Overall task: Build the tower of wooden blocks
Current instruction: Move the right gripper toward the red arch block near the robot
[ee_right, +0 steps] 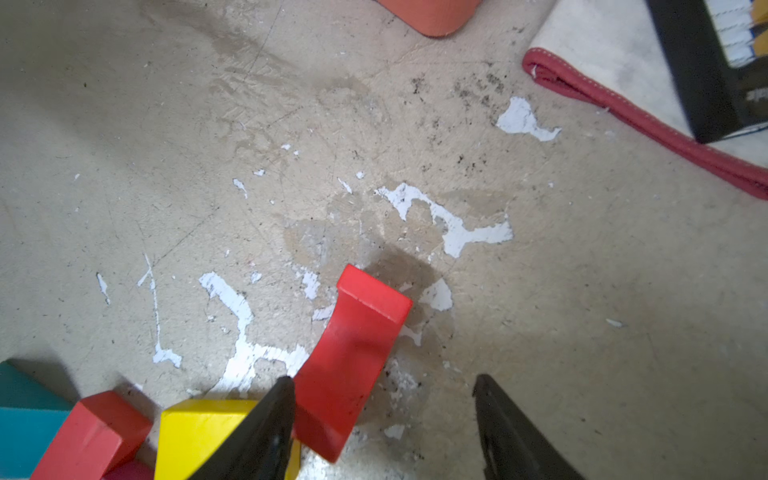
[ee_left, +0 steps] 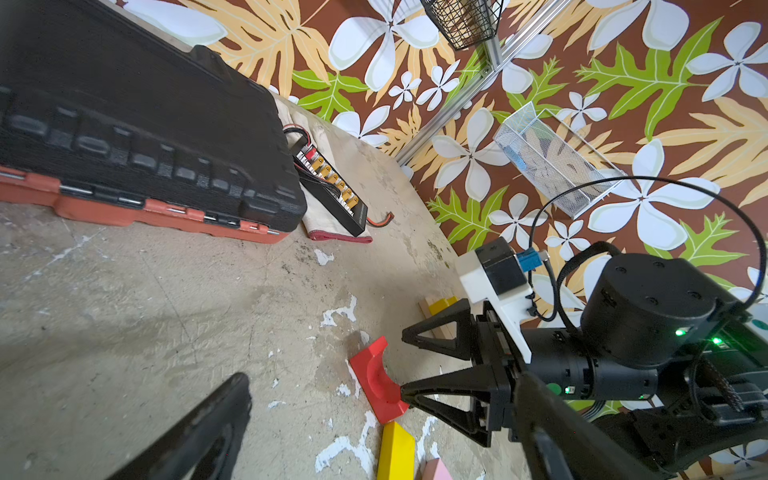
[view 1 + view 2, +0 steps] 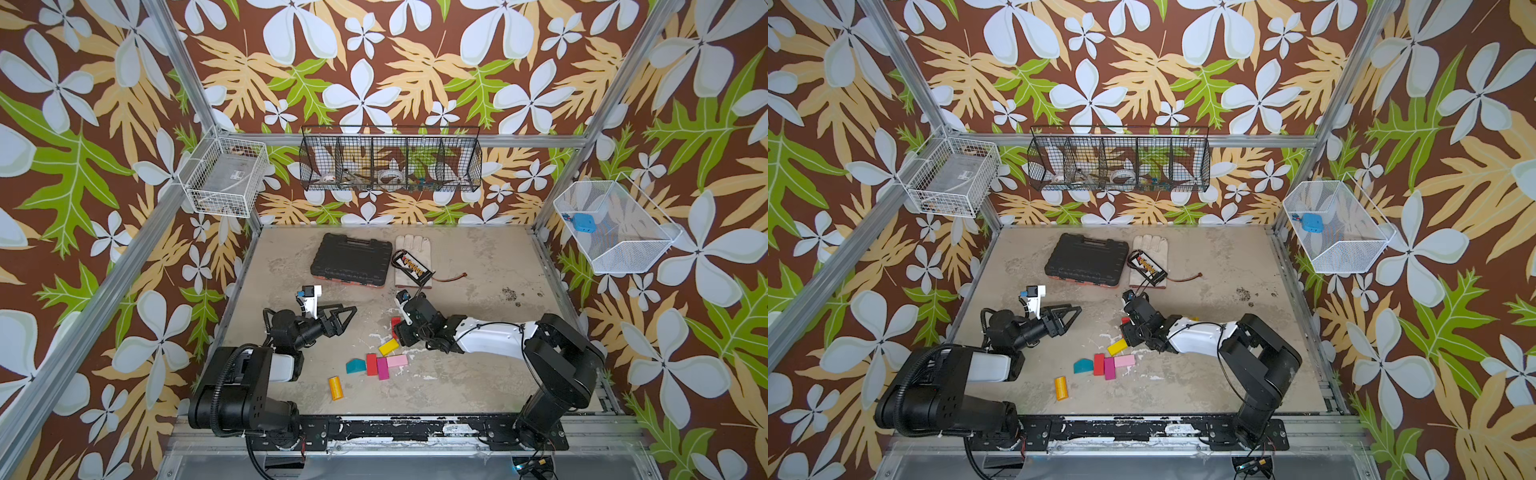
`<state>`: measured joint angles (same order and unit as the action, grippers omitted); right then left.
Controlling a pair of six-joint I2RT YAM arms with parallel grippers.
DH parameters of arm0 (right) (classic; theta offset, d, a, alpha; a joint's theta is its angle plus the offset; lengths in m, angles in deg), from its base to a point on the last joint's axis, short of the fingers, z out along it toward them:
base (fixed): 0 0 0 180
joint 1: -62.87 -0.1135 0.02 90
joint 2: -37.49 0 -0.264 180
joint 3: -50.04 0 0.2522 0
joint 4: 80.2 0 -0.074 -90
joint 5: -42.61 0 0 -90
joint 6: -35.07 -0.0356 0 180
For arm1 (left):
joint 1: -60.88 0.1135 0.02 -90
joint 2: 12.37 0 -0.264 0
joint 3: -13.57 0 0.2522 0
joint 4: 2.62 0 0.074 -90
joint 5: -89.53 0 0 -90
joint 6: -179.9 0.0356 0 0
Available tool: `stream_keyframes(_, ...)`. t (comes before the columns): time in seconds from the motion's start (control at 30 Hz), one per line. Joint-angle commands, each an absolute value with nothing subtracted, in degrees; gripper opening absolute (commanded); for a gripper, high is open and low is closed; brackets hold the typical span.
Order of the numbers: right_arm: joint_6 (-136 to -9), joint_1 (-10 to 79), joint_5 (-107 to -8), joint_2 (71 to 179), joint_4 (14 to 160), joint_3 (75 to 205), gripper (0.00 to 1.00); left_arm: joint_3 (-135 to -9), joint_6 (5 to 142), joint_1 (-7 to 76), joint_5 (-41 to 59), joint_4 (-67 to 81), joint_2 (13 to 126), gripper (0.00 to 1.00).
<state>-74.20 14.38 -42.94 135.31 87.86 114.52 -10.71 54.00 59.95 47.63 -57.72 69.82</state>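
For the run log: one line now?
right claw: open at red wooden arch block | left claw: open, empty | coloured wood blocks: several lying loose

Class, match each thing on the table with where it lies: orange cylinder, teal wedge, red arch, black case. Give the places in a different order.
Things:
1 orange cylinder
2 teal wedge
3 red arch
4 black case

Places:
A at the back, beside the glove
B between the fingers of the right gripper
C alone, nearest the front edge
D just left of the red block in a top view

Pairs: 1-C; 2-D; 3-B; 4-A
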Motion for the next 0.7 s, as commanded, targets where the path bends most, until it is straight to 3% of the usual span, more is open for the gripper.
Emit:
stream_keyframes(0.0, -73.49, 14.18, -44.39, 135.23, 86.91, 114.28, 0.69, -11.01, 53.87, 59.91, 48.53, -59.83, 69.98, 1.0)
stream_keyframes(0.3, -73.13, 13.07, -42.92, 136.9, 85.58, 115.96, 0.69, -11.01, 53.78, 59.91, 48.62, -60.05, 70.16, 1.0)
stream_keyframes(0.37, -74.8, 13.03, -37.71, 140.66, 81.54, 118.65, 0.69, -11.12, 53.7, 59.86, 48.75, -60.14, 70.25, 1.0)
stream_keyframes(0.67, -76.81, 13.21, -32.07, 138.62, 80.11, 117.17, 0.69, -11.13, 53.58, 59.82, 48.88, -60.4, 70.51, 1.0)
